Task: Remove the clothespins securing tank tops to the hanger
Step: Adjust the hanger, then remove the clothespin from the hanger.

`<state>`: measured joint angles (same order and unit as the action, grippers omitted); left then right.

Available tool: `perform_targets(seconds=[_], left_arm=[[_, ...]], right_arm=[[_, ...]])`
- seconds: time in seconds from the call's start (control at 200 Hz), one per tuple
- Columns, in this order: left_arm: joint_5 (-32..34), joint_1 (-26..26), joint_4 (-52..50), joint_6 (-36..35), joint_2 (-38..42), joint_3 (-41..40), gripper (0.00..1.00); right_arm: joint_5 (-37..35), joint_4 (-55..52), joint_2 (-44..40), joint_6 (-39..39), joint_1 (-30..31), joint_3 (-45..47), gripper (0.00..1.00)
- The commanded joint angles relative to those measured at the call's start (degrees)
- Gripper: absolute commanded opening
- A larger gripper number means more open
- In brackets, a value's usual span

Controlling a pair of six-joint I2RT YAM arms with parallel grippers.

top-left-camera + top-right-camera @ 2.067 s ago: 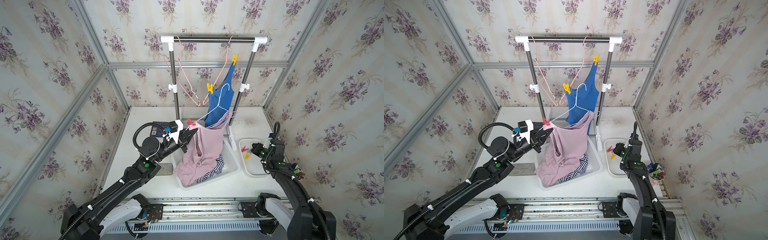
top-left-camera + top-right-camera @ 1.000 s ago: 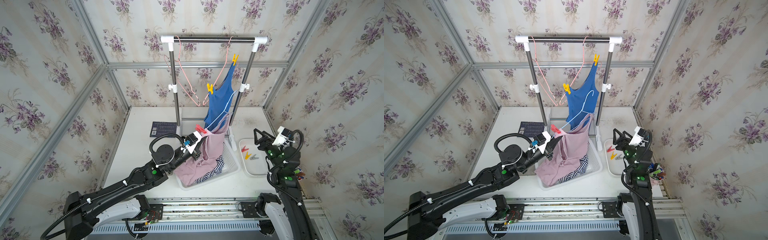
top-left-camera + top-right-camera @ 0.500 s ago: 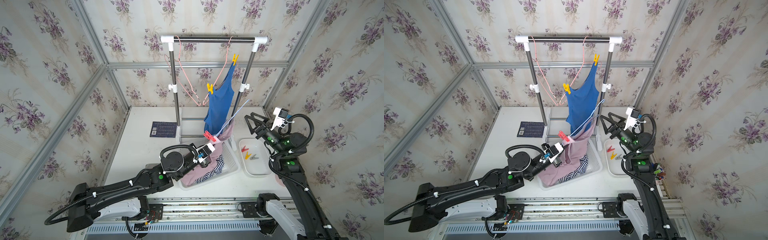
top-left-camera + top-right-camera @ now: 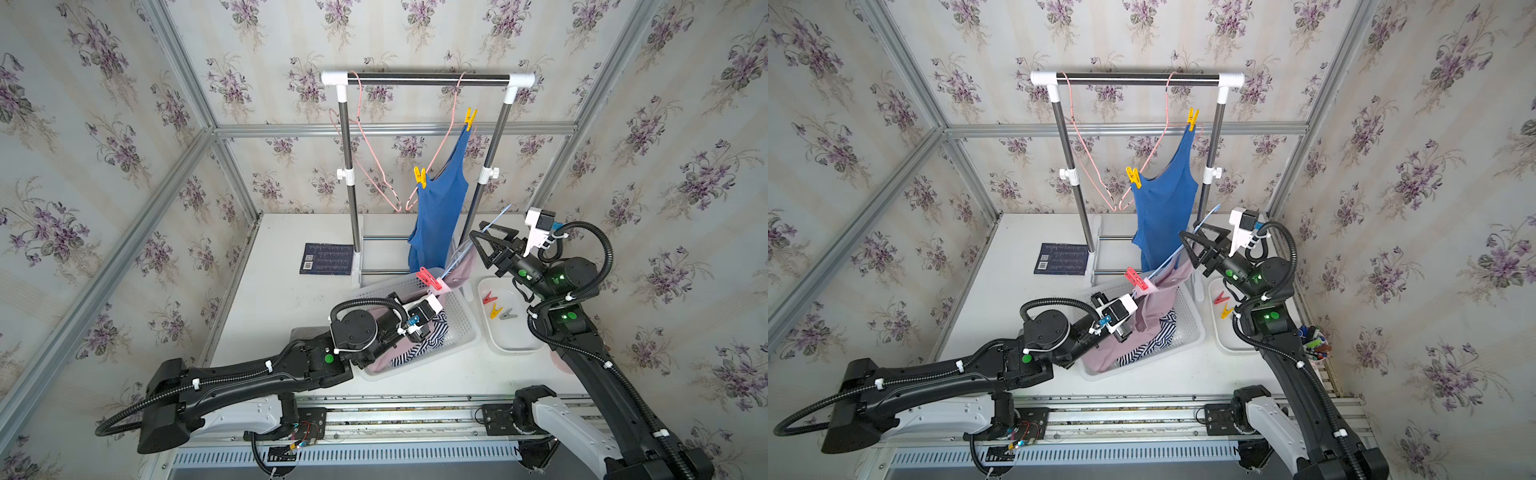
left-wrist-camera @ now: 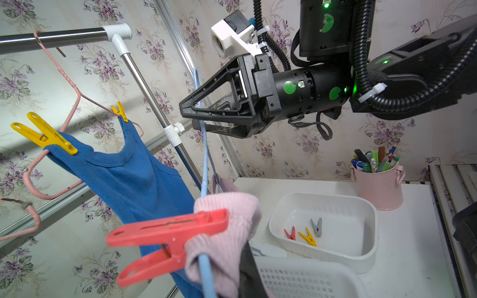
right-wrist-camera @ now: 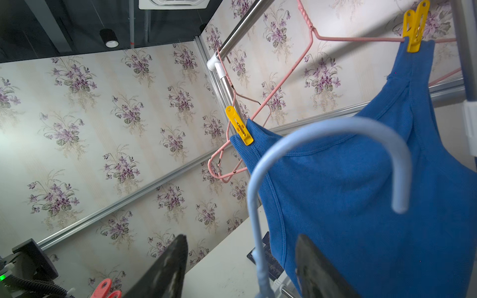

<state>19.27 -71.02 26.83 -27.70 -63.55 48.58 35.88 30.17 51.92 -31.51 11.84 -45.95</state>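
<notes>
My left gripper is shut on a light blue hanger and the pink tank top draped over it, above the basket. A red clothespin pins that top to the hanger beside my grip. My right gripper stands open with the hanger's neck between its fingers, touching neither. The blue tank top hangs on a pink hanger, held by two yellow clothespins. The striped tank top lies in the basket.
A white basket sits at the table's middle front. Right of it, a white tray holds red, yellow and grey clothespins. The rack stands behind with an empty pink hanger. A pink cup of pens is far right.
My left arm carried the hanger with the pink top rightward and lower over the basket. My right arm rose from the tray and brought its open jaws around the hanger's neck.
</notes>
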Motion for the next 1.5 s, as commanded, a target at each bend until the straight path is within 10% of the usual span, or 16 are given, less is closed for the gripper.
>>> perform_targets(seconds=[0.0,0.17,0.295,0.55,0.769,1.194,1.494], left_arm=[[1.16,-0.45,4.85,-1.21,-0.23,0.87,0.00],[2.42,-0.52,5.16,0.19,-0.74,1.46,0.00],[1.75,-0.59,4.71,1.35,-0.91,1.73,0.05],[-2.94,-0.54,-4.01,3.75,2.38,1.52,0.99],[-2.84,2.59,-13.50,12.28,7.36,2.57,0.99],[-42.43,19.56,-30.72,31.84,11.27,12.74,0.99],[-41.02,20.77,-39.35,41.51,3.66,21.82,0.99]], right_arm=[[-0.83,2.69,0.11,0.26,0.11,-0.23,0.50],[-0.48,3.66,-0.06,-0.70,0.04,0.82,0.01],[-1.61,3.43,-0.85,0.18,0.04,1.52,0.00],[-3.62,0.36,-1.66,3.35,-0.04,1.01,0.00],[-2.63,-1.56,-2.18,5.92,0.03,0.72,0.00],[-6.95,-2.99,-3.30,7.05,-0.02,2.01,0.00],[-13.15,-4.81,-3.28,11.39,0.40,2.19,0.00]])
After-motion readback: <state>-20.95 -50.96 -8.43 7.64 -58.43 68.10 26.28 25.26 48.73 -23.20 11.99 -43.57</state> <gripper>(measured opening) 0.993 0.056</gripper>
